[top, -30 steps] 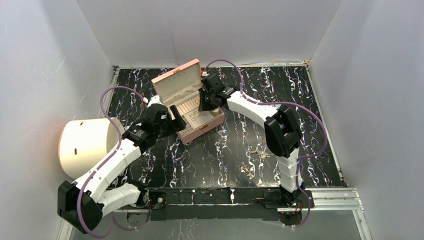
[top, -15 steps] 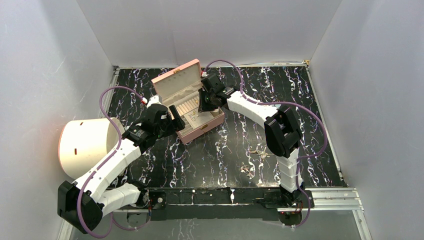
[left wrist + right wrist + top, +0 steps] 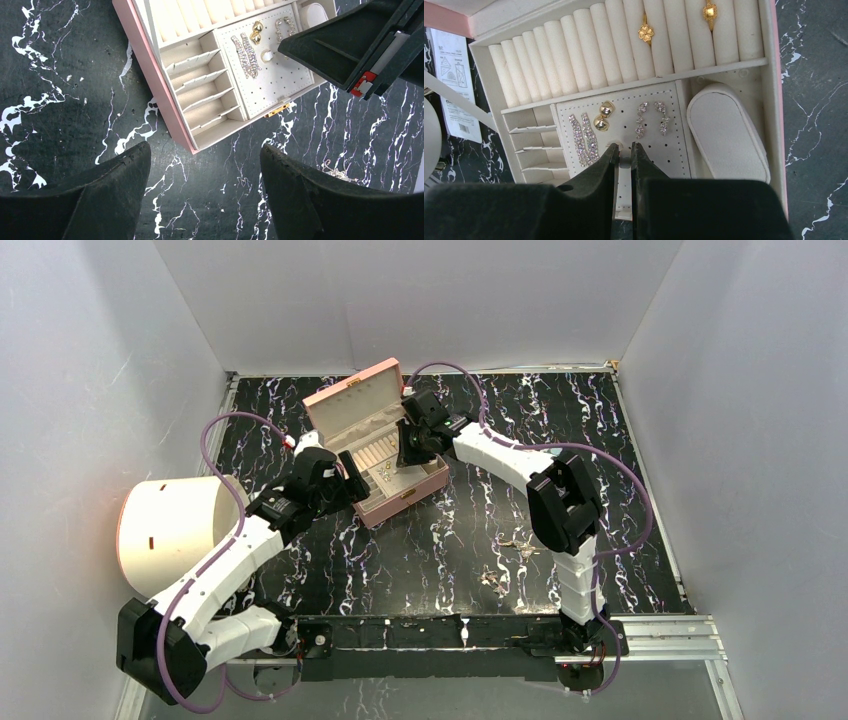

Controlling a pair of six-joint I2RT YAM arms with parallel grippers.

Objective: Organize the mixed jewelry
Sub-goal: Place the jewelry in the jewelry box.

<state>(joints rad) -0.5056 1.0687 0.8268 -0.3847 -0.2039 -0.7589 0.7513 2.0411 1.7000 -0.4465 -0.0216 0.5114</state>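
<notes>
Nearest, a small heap of loose jewelry (image 3: 495, 580) lies on the black marbled desk (image 3: 440, 530) near the right arm's base, with a few more pieces (image 3: 520, 543) just beyond it. Farther in and to the left, the left pincer (image 3: 205, 149) hangs wide open over bare desk, just off the near corner of the pink box (image 3: 150, 75), gripping nothing.

The box sits open in the middle of the desk. In its near half, small empty slots are on the left and a perforated white panel sits beside them. The right pincer (image 3: 624, 147) points down at this panel, its fingers drawn almost together with only a slit between. A small ring (image 3: 266, 54) lies at their tips; whether it is pinched cannot be told. On the panel lie two sparkly strips (image 3: 584, 137), gold ball earrings (image 3: 601, 116) and a dangling silvery pair (image 3: 651, 117). A white cushion (image 3: 726, 132) fills the right compartment. Beyond, the row of cream rolls holds a gold flower ring (image 3: 646, 33) and another gold ring (image 3: 709, 11). The lid (image 3: 345, 405) stands raised at the far side.
</notes>
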